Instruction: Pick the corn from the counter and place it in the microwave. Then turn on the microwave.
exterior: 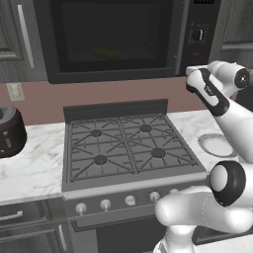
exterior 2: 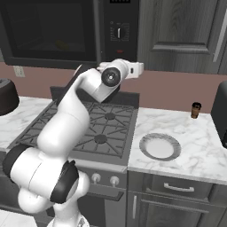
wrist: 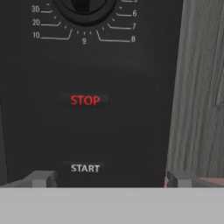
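- The gripper (wrist: 111,178) stands wide open and empty, its two finger tips (wrist: 41,178) far apart at the bottom of the hand view, one to each side of the START button (wrist: 85,168).
- It faces the control panel (wrist: 87,109) of the microwave (exterior: 118,39) squarely; whether a tip touches the panel I cannot tell.
- Above START is the red STOP button (wrist: 85,100), and above that the lower edge of the round timer knob (wrist: 83,6) with its numbered scale.
- The microwave door (exterior: 113,37) is shut; the corn (exterior: 105,53) lies inside, a dim yellow cob behind the dark glass, low in the cavity.
- Below the microwave sits the gas stove (exterior: 126,146).
- On the counter (exterior 2: 195,142) right of the stove is a round grey plate (exterior 2: 160,146), with a small brown bottle (exterior 2: 195,110) by the wall.
- A dark, rounded appliance (exterior: 10,131) stands on the counter left of the stove.
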